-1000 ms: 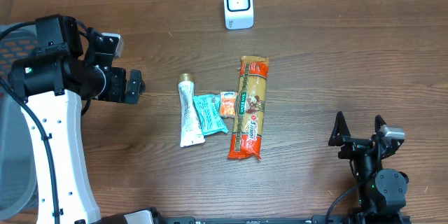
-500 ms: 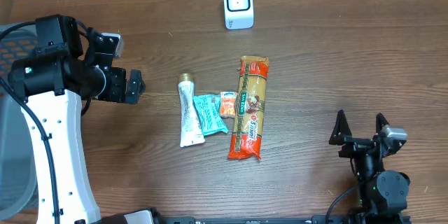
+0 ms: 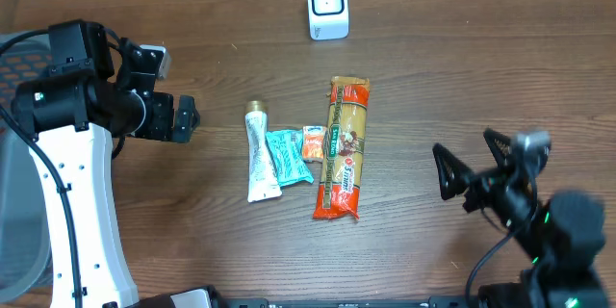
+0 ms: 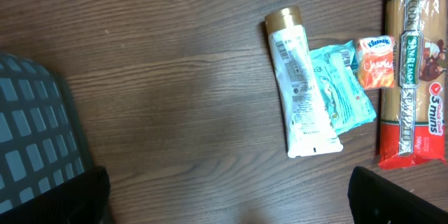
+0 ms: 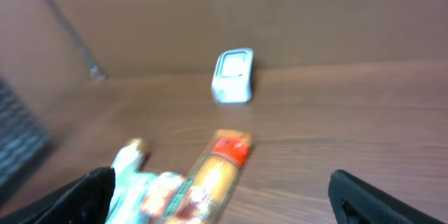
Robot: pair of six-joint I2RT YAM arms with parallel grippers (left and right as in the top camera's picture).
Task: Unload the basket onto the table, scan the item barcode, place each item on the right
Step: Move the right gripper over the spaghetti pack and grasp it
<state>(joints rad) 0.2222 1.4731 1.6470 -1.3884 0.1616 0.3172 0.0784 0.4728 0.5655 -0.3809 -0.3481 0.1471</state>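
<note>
A white barcode scanner stands upright at the table's far edge and also shows in the blurred right wrist view as the scanner. Mid-table lie a spaghetti pack, a white tube with a gold cap, a teal packet and a small orange packet. My left gripper hovers open to the left of the tube, holding nothing. My right gripper is open and empty, raised to the right of the spaghetti pack and facing it.
A grey mesh basket sits at the left edge beside the left arm. A brown cardboard wall runs behind the scanner. Bare wood lies between the items and each gripper.
My right arm has risen and swung left toward the items, its open fingers now tilted. The left arm and all items have stayed put.
</note>
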